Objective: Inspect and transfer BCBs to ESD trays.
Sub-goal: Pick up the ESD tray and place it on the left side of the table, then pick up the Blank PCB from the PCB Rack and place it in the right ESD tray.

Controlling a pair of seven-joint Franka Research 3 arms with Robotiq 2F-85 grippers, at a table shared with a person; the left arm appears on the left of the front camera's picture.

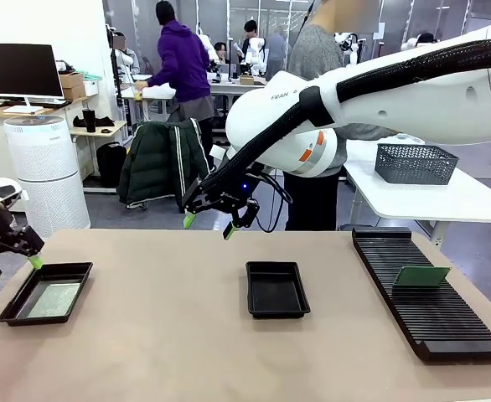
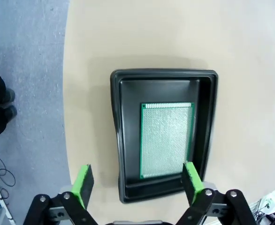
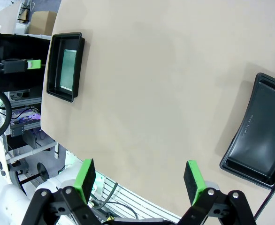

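Note:
A green BCB (image 1: 54,299) lies flat in the left black ESD tray (image 1: 65,266) near the table's left edge. My left gripper (image 1: 14,266) hovers open just above and left of that tray, holding nothing. In the left wrist view the BCB (image 2: 166,139) rests in the tray (image 2: 163,73) below my open left gripper (image 2: 137,180). A second ESD tray (image 1: 276,291) sits bare at mid-table. My right gripper (image 1: 208,225) hangs open above the table behind it. Another BCB (image 1: 421,276) stands in the rack. The right wrist view shows my open gripper (image 3: 140,178), both trays (image 3: 53,70) (image 3: 264,140) and the laid BCB (image 3: 68,64).
A long black slotted rack (image 1: 434,310) runs along the table's right side. A grey mesh basket (image 1: 416,163) stands on a white table behind it. A person (image 1: 317,50) stands at the far side, behind my right arm. Bare tabletop lies between the trays.

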